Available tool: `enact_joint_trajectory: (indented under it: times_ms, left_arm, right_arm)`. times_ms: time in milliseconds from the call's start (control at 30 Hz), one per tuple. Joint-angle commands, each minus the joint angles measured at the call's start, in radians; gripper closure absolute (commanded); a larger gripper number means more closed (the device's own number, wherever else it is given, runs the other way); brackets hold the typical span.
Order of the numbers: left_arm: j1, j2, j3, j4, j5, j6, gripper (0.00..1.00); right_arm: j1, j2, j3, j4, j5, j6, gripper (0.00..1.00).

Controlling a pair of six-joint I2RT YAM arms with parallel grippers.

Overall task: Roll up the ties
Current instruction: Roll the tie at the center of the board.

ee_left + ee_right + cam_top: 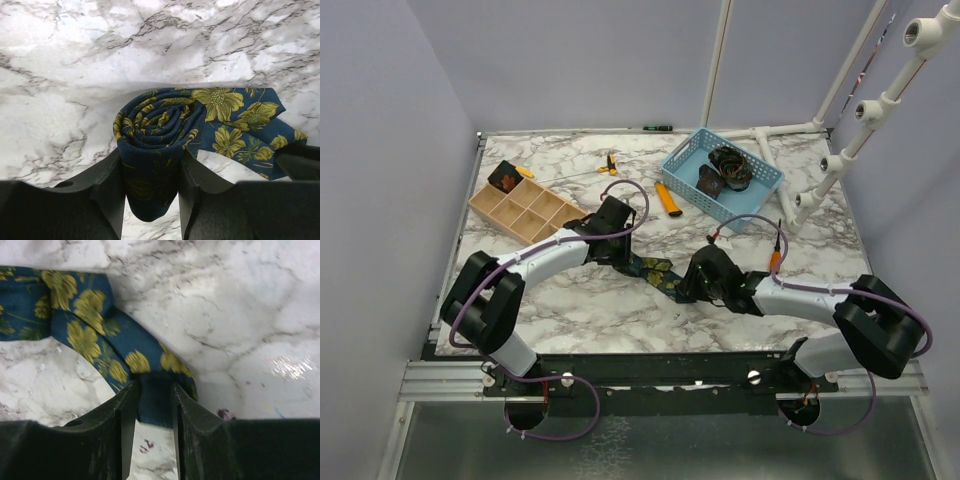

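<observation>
A navy tie with yellow-green flowers (pixel 655 272) lies on the marble table between my two grippers. In the left wrist view one end is wound into a coil (pixel 155 125), and my left gripper (pixel 151 170) is shut on that coil; a flat stretch runs off to the right. My right gripper (pixel 152 400) is opening around the tie's narrow strip (pixel 90 310), which curves away up and left. In the top view the left gripper (pixel 623 255) and right gripper (pixel 686 285) sit close together at the table's middle. A dark coiled tie (pixel 731 165) lies in the blue basket (pixel 763 194).
A wooden divided box (pixel 525 210) stands at the left with a dark red-orange item (pixel 505 178) in a corner cell. Orange-handled tools (pixel 668 200) (pixel 610 163) lie behind the grippers. A white pipe frame (pixel 840 150) rises at the right.
</observation>
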Motion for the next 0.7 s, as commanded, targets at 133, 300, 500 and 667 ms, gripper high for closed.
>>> enact_joint_trajectory:
  times_ms: [133,300,500,667]
  left_arm:
    - [-0.124,0.056,0.120,-0.280,-0.412,0.048,1.00]
    - [-0.199,0.111,0.193,-0.392,-0.570,0.029,1.00]
    - [-0.285,0.220,0.280,-0.535,-0.774,-0.066,1.00]
    - [-0.338,0.351,0.375,-0.700,-0.911,-0.205,1.00]
  right_arm:
    - [0.008,-0.226,-0.042,-0.307,0.094,-0.006,0.55]
    - [0.007,-0.362,-0.051,-0.371,0.133,-0.034,0.53]
    - [0.007,-0.463,-0.082,-0.429,0.144,-0.005,0.53]
    - [0.008,-0.540,-0.141,-0.459,0.122,0.067,0.54]
